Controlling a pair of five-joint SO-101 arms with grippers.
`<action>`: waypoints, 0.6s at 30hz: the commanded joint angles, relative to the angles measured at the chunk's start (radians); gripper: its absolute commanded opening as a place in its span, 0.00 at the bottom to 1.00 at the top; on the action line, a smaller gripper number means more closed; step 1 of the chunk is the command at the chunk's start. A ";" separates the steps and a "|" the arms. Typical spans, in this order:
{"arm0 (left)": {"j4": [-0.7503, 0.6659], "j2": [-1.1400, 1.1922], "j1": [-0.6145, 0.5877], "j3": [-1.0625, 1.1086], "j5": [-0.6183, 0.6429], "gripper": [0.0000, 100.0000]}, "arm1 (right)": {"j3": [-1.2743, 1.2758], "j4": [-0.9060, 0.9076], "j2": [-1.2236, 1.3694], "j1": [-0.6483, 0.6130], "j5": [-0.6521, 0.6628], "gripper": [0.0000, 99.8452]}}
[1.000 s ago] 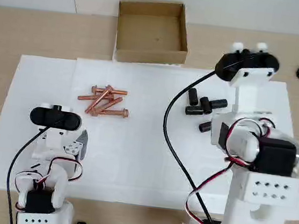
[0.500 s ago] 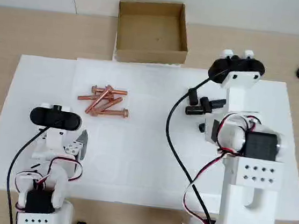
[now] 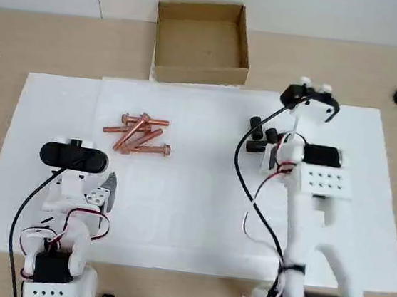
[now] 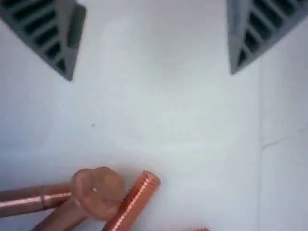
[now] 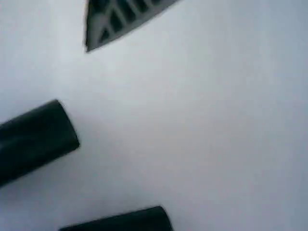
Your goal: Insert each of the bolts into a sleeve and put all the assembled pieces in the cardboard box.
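At front left of bench (image 3: 53, 39), left jaws: gaping wide, gripping nothing, hanging above white sheet (image 3: 177, 210) near bolts (image 3: 139, 136).
bolts: lying piled together, loose on sheet.
cardboard box (image 3: 200, 70): sitting at sheet's far edge.
sleeves (image 3: 257, 135): lying scattered beside right arm (image 3: 317, 180).
right jaws: hovering over sleeves; cannot tell gap.

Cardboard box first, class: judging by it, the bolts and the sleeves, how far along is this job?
Done: nothing, as the cardboard box is empty. In hand: the left end effector is open and empty near the piled bolts, and the right arm is over the sleeves. Left: every bolt needs inserting into a sleeve, then all pieces need boxing.
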 commanded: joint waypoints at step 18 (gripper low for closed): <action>0.173 0.005 -0.158 -0.214 -0.296 0.20 | -0.434 0.515 0.119 0.208 0.342 0.18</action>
